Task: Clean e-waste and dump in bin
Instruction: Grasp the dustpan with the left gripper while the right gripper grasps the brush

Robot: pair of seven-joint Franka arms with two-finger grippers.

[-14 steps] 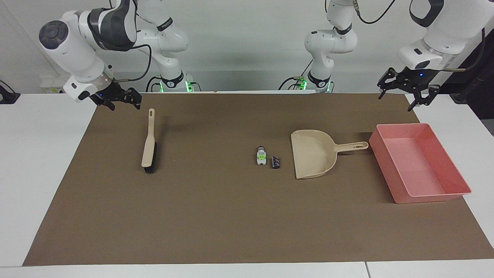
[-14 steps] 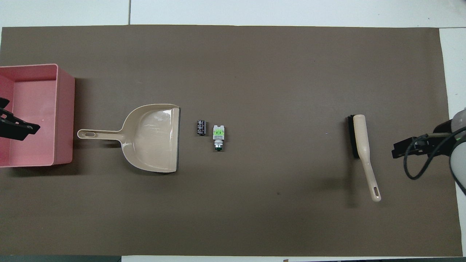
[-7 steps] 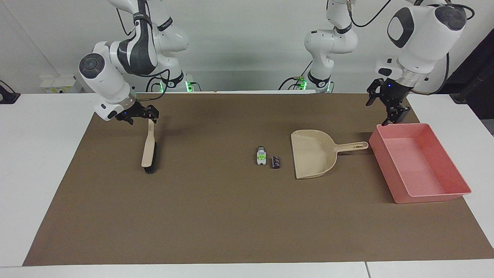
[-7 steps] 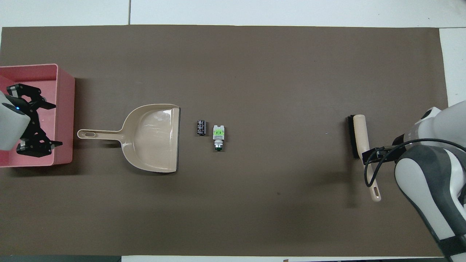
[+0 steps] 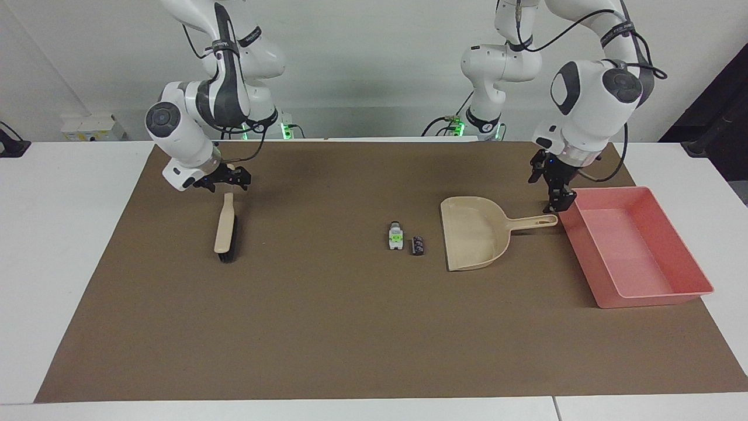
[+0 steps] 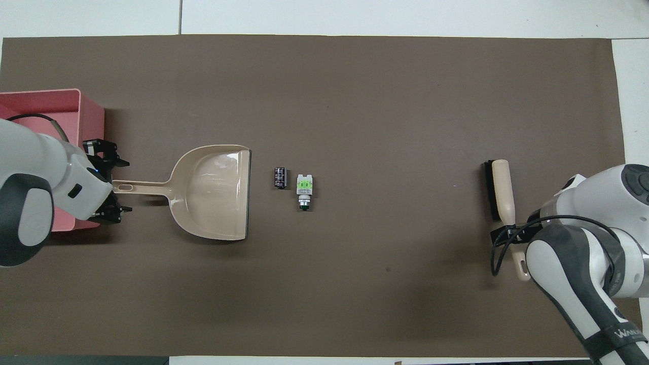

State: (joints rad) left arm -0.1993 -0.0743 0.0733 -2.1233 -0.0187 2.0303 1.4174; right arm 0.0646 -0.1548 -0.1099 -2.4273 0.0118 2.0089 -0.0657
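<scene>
The e-waste lies mid-mat beside the dustpan's mouth: a white block with a green patch (image 5: 396, 235) (image 6: 304, 187) and a dark stubby cylinder (image 5: 418, 245) (image 6: 280, 178). The pink bin (image 5: 648, 300) (image 6: 92, 126) stands at the left arm's end of the table. My left gripper (image 5: 549, 190) (image 6: 127, 186) is open, well above the end of the beige dustpan's (image 5: 474, 234) (image 6: 213, 190) handle, with one finger on each side of it from above. My right gripper (image 5: 229, 186) (image 6: 502, 234) is open over the handle end of the beige brush (image 5: 225, 228) (image 6: 499, 190). Its own arm hides most of it from above.
A brown mat (image 5: 327, 327) (image 6: 355, 101) covers most of the white table. The dustpan's handle tip almost meets the bin's wall. The brush lies at the right arm's end of the table, its handle pointing toward the robots.
Both arms have swung in and come down. The left gripper went from over the bin to the dustpan handle's end. The right gripper moved over the brush handle.
</scene>
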